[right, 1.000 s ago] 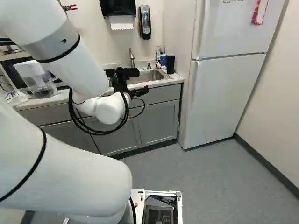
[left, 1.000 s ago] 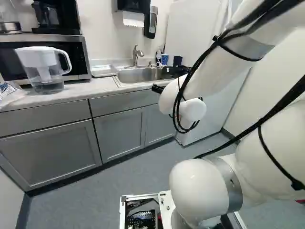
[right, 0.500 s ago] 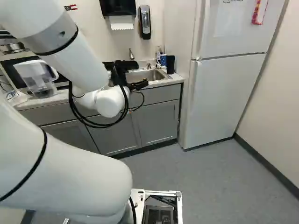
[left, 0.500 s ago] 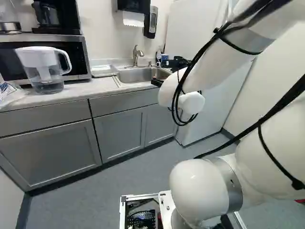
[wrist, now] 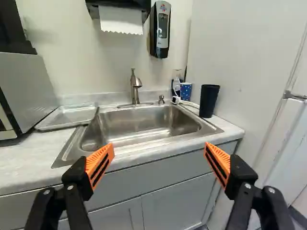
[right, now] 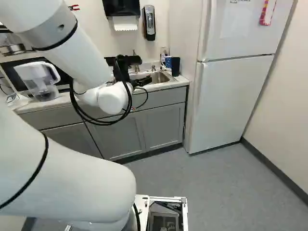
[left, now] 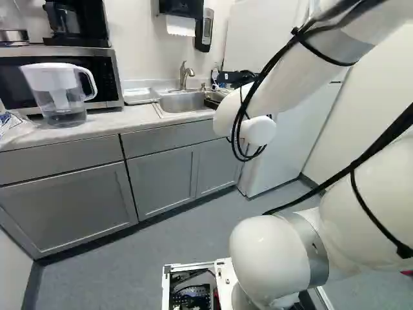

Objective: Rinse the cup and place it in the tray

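Note:
In the right base view my gripper (right: 138, 71) is held up in front of the sink (right: 158, 77). The wrist view shows the gripper (wrist: 159, 145) open, its orange pads wide apart with nothing between them. Ahead, beyond the fingers, lies the steel sink (wrist: 144, 125) with its faucet (wrist: 135, 87). A tall dark cup (wrist: 208, 100) stands upright on the counter at the sink's fridge-side corner. Behind it, near the wall, is a blue cup with white dots (wrist: 185, 91). The shallow tray (wrist: 67, 116) rests on the counter between sink and microwave.
A soap dispenser (wrist: 160, 29) and paper towel holder (wrist: 118, 19) hang above the counter. A small bottle (wrist: 176, 79) stands by the dotted cup. The water pitcher (left: 58, 93) is before the microwave (left: 110, 77); the fridge (right: 231, 96) stands right of the counter.
My wrist and gripper have risen a little in the base views, the gripper staying open. In the left base view the gripper now covers the cups. The base has not moved.

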